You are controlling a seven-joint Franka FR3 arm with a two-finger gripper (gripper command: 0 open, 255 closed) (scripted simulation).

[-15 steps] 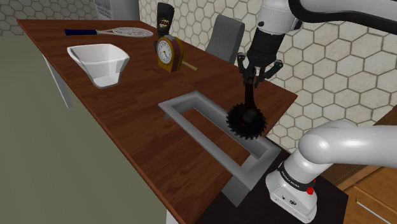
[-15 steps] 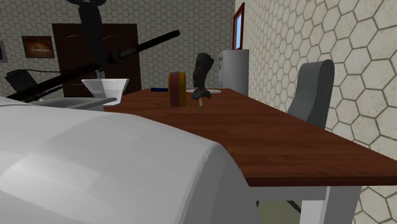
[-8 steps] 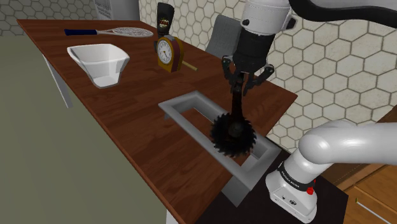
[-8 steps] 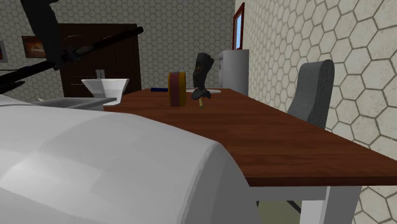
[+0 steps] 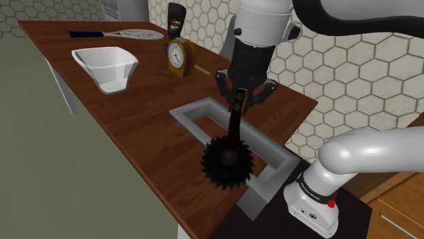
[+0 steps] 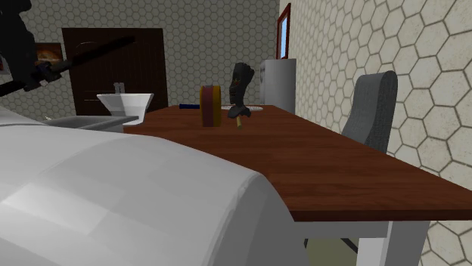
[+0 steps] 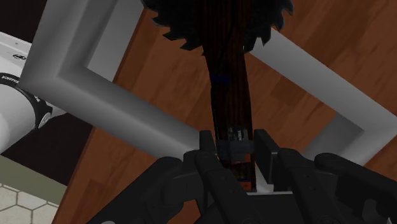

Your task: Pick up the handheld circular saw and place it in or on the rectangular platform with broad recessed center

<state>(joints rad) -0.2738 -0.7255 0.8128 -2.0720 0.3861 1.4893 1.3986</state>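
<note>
The circular saw [image 5: 229, 157] is a dark toothed blade on a long dark wood-grained handle. It hangs blade-down from my gripper [image 5: 239, 102], which is shut on the handle's upper end. In the shoulder view the blade is over the near long rim of the grey rectangular platform [image 5: 187, 113], whose wide centre shows the brown table. In the wrist view the fingers [image 7: 207, 147] clasp the handle [image 7: 229, 83], with the blade [image 7: 191, 28] above the platform's rim [image 7: 95, 95]. The second exterior view has the saw's handle [image 6: 87, 51] slanting at the upper left.
On the brown table stand a white bowl [image 5: 107, 66], a clock [image 5: 178, 54], a tennis racket [image 5: 119, 33] and a dark upright object [image 5: 177, 17]. A grey chair [image 5: 239, 37] stands behind the table. The platform overhangs the table corner beside the robot's stand [image 5: 312, 200].
My gripper has carried the saw toward the shoulder view's left and nearer the table's front edge. The blade went from the platform's far side to over its near rim.
</note>
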